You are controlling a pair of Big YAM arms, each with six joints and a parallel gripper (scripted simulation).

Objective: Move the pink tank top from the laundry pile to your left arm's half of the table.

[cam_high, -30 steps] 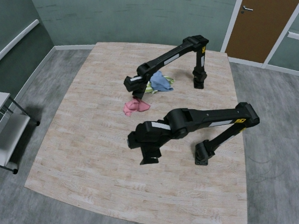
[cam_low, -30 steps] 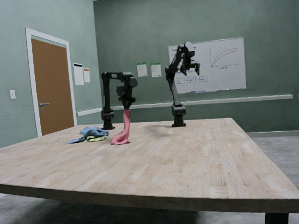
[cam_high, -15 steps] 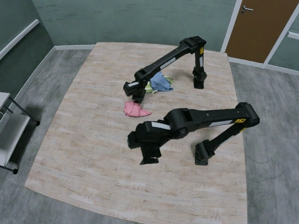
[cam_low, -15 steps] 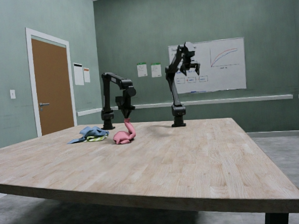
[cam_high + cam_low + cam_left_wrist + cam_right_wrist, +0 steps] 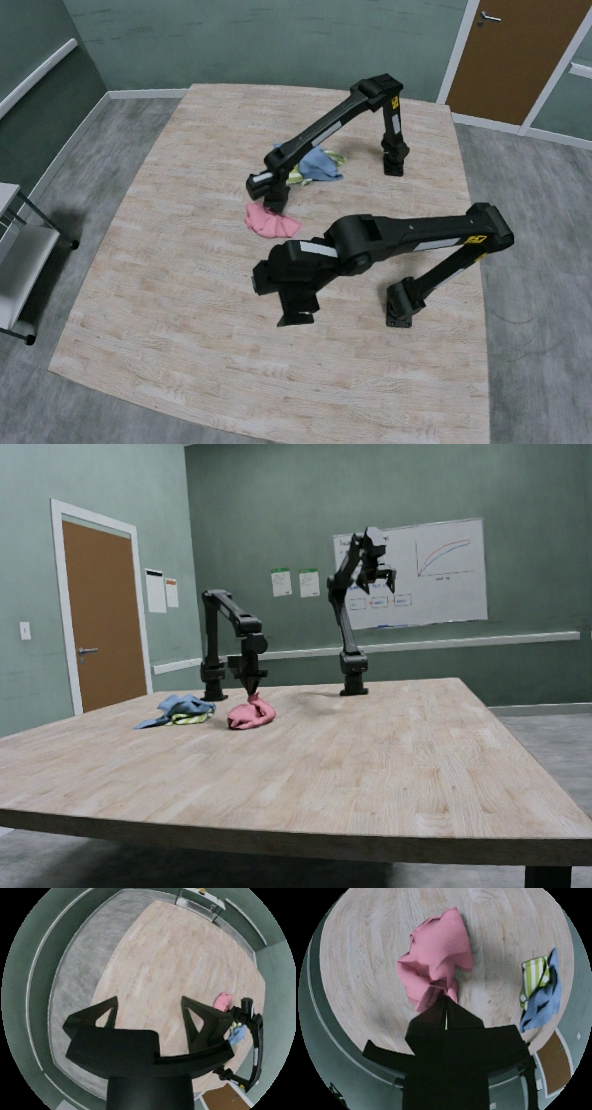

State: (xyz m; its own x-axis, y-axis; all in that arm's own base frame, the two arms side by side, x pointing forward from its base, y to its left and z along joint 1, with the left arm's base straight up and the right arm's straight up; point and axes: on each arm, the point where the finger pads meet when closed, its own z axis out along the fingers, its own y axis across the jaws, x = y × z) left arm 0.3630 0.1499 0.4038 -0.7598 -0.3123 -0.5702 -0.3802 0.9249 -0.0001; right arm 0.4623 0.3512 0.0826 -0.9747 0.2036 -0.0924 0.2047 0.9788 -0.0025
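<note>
Near the middle of the table [image 5: 200,350] [image 5: 350,784] [image 5: 144,962] [image 5: 361,952], the pink tank top [image 5: 267,225] [image 5: 245,716] [image 5: 223,1001] [image 5: 440,947] lies bunched, a bit of it pinched up in the right hand [image 5: 275,209] [image 5: 253,691] [image 5: 225,1012] [image 5: 446,999], whose fingers are clamped on the cloth. The blue piece [image 5: 320,165] [image 5: 182,705] [image 5: 237,1036] [image 5: 544,1007] and the green-and-white striped one [image 5: 295,176] [image 5: 192,718] [image 5: 235,1025] [image 5: 535,974] (rather crumpled, both) lie together, near the pink cloth but apart from it. High above the table, the left hand [image 5: 297,320] [image 5: 378,586] [image 5: 149,999] hangs with its fingers wide apart, holding nothing.
</note>
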